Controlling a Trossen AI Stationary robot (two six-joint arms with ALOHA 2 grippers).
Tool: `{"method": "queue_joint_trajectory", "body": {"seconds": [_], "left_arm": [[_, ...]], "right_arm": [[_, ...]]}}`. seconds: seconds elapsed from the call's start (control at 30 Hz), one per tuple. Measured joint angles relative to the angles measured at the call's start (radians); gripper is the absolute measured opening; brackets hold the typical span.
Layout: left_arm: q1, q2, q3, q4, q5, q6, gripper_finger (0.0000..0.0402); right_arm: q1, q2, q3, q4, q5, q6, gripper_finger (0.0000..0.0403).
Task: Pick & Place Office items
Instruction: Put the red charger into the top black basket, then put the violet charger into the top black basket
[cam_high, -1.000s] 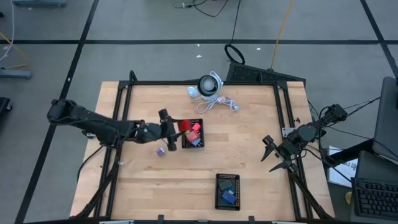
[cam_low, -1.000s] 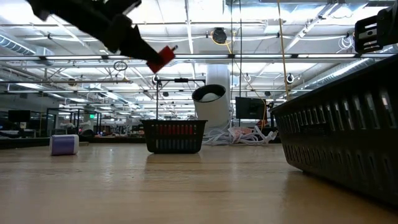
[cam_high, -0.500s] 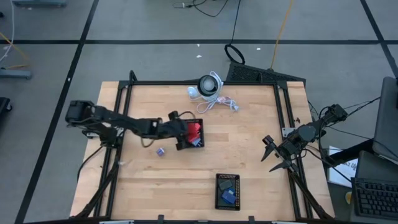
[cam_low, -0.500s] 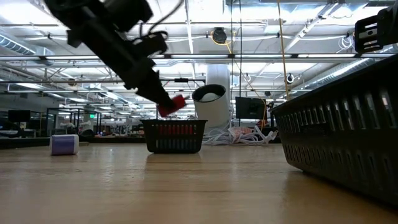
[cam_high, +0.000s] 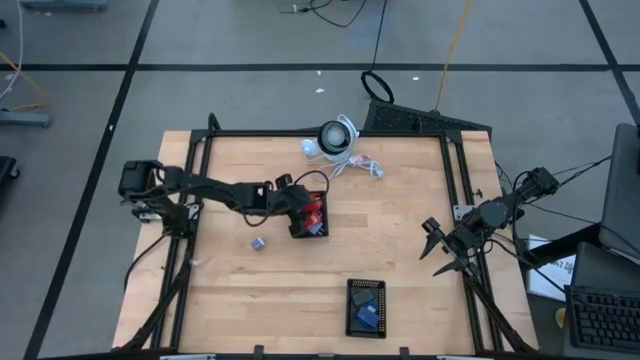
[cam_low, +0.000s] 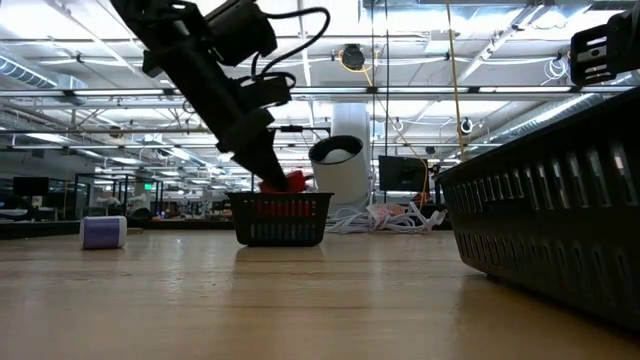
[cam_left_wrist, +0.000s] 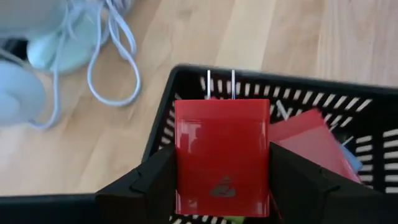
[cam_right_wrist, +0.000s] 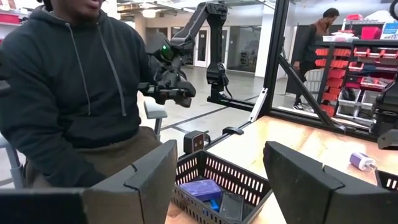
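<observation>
Red plug (cam_left_wrist: 222, 158) pinched in left gripper (cam_left_wrist: 221, 180), over the black tray (cam_left_wrist: 323, 102) w/ other red pieces; prongs point away from wrist, along its long axis. Vs 1 s ago it's lower, now at tray rim. Right gripper (cam_high: 437, 252) idle at table's right edge, jaws spread.

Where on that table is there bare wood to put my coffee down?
Bare wood lies between the two black trays, middle tray and near-edge tray, and across toward the idle right gripper. It is crowded around the middle tray, where the left gripper holds a red charger, and by the white device.
</observation>
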Motion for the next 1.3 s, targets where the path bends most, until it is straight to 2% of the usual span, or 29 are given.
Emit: {"method": "queue_joint_trajectory", "body": {"seconds": [0.23, 0.37, 0.7, 0.93, 1.13, 1.3], "left_arm": [[0.016, 0.001, 0.000, -0.047, 0.054, -0.078, 0.0212], [0.015, 0.000, 0.000, -0.046, 0.097, -0.089, 0.0222], [0.017, 0.000, 0.000, -0.053, 0.099, -0.131, 0.0222], [0.017, 0.000, 0.000, -0.054, 0.099, -0.164, 0.0262], [0.016, -0.075, 0.000, -0.099, 0.098, -0.198, 0.0285], [-0.003, -0.194, 0.000, -0.188, 0.097, -0.221, 0.0279]], "right_arm": [[0.000, 0.000, 0.000, 0.000, 0.000, 0.000, 0.0231], [0.000, 0.000, 0.000, 0.000, 0.000, 0.000, 0.0232], [0.000, 0.000, 0.000, 0.000, 0.000, 0.000, 0.0227], [0.000, 0.000, 0.000, 0.000, 0.000, 0.000, 0.0231], [0.000, 0.000, 0.000, 0.000, 0.000, 0.000, 0.0227], [0.000, 0.000, 0.000, -0.001, 0.000, 0.000, 0.0231]]}}
